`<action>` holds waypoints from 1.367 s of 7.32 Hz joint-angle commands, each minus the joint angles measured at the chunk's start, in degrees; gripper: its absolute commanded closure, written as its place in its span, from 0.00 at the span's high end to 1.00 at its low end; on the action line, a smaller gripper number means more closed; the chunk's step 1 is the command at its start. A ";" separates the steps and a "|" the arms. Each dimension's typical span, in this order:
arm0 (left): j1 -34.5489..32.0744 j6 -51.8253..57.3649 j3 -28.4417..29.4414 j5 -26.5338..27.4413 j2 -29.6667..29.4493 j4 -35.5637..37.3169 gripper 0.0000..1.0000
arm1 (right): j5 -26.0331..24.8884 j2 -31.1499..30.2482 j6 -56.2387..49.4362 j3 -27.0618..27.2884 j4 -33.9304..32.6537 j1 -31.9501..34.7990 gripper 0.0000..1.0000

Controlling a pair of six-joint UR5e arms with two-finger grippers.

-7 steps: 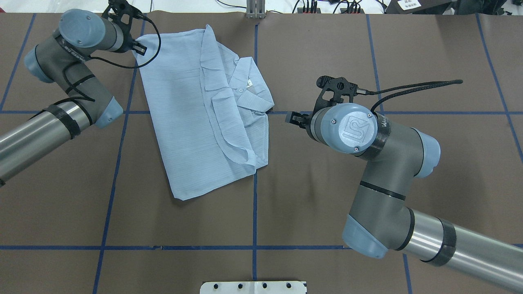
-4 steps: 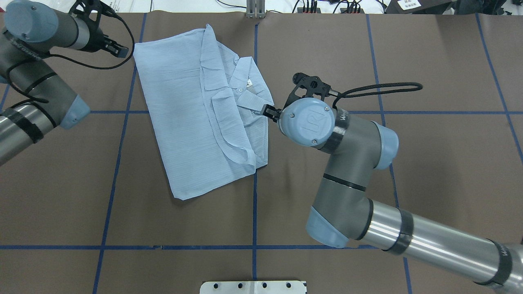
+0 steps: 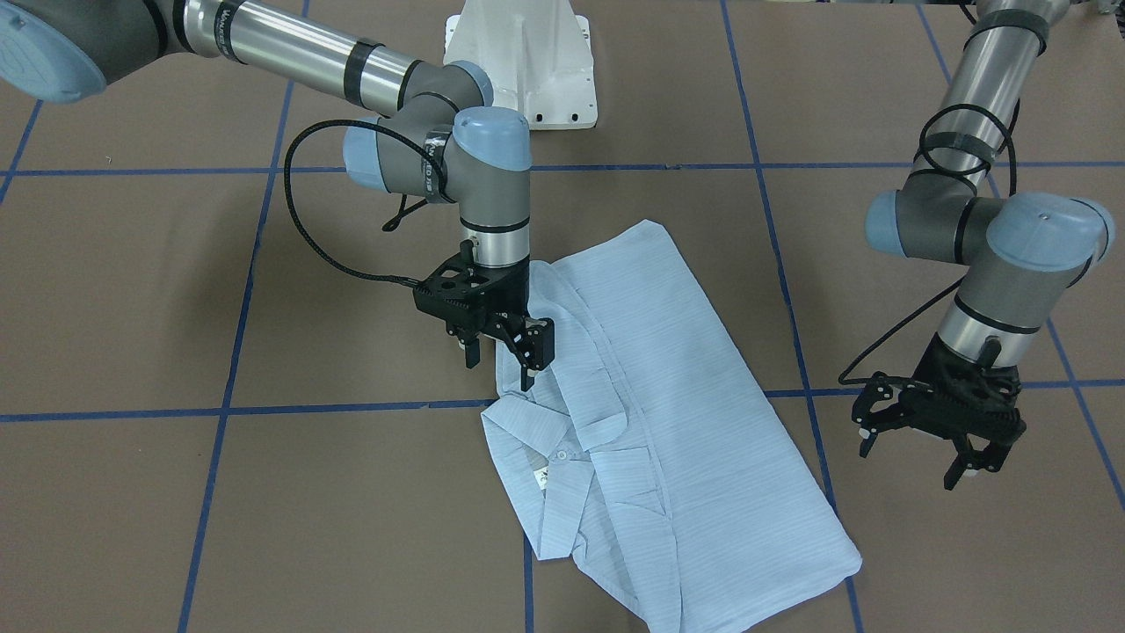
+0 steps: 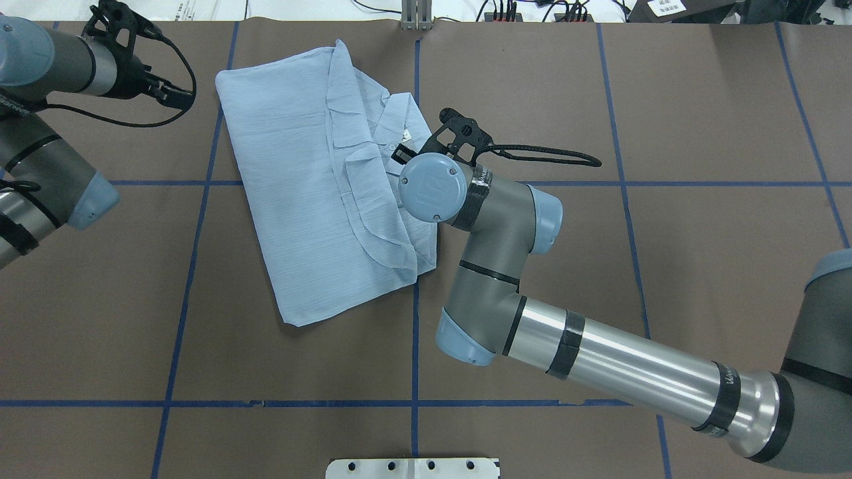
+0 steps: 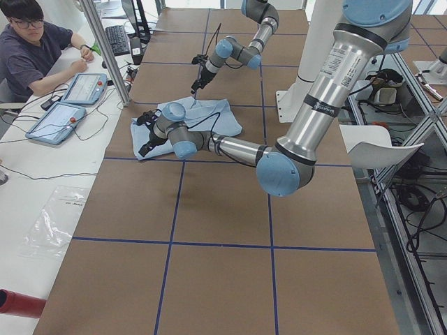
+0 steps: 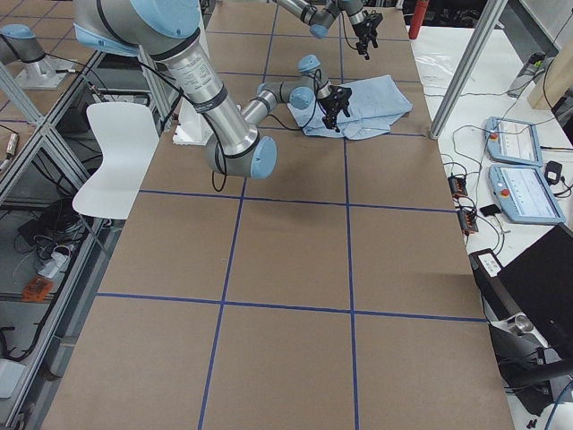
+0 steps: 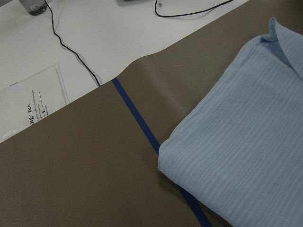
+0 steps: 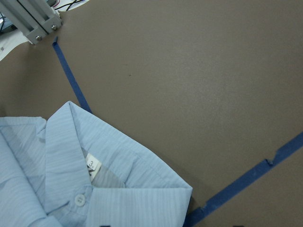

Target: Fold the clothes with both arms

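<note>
The pale-blue shirt [image 4: 293, 166] lies folded flat on the brown table, collar [image 8: 94, 142] toward the right arm's side, with a small white label and a button showing. My right gripper [image 3: 503, 360] hangs open just above the shirt's edge beside the collar; one finger is over the cloth, the other over bare table. From overhead only a bit of it [image 4: 399, 154] shows under the wrist. My left gripper [image 3: 976, 470] is open and empty, off the shirt's far corner [image 7: 163, 153], about a hand's width from the cloth [image 4: 178, 100].
The white pedestal base [image 3: 527, 70] stands at the robot's table edge. Blue tape lines [image 4: 415, 332] cross the brown mat. An aluminium post [image 4: 416, 13] rises at the far edge. A person [image 5: 28, 49] sits at a side table with tablets.
The right arm swung left until its gripper came over the shirt by the collar. The left gripper drew back leftward, away from the shirt's far corner. The shirt has not moved.
</note>
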 commanded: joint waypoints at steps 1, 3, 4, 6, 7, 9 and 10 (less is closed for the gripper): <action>0.04 -3.51 -0.16 -0.01 0.09 -0.20 1.00 | -1.15 1.88 1.39 -5.50 3.07 0.22 0.82; 0.04 -3.62 -0.16 -0.01 0.09 -0.29 1.00 | -2.47 3.64 2.36 -10.34 3.16 0.22 0.82; 0.04 -3.62 -0.16 -0.01 0.09 -0.29 1.00 | -2.65 3.73 2.36 -10.53 3.16 0.22 0.81; 0.04 -3.62 -0.08 -0.01 0.09 -0.20 1.00 | -2.65 3.91 2.36 -10.53 3.16 0.22 0.50; 0.04 -3.62 -0.08 -0.01 0.09 -0.29 1.00 | -2.65 4.34 2.36 -10.79 3.16 0.22 0.26; 0.04 -3.62 -0.16 -0.01 0.09 -0.29 1.00 | -2.48 4.61 1.31 -10.97 2.90 0.22 0.00; 0.04 -3.62 -0.16 -0.01 0.09 -0.29 1.00 | -2.30 4.35 0.52 -8.97 2.03 0.13 0.00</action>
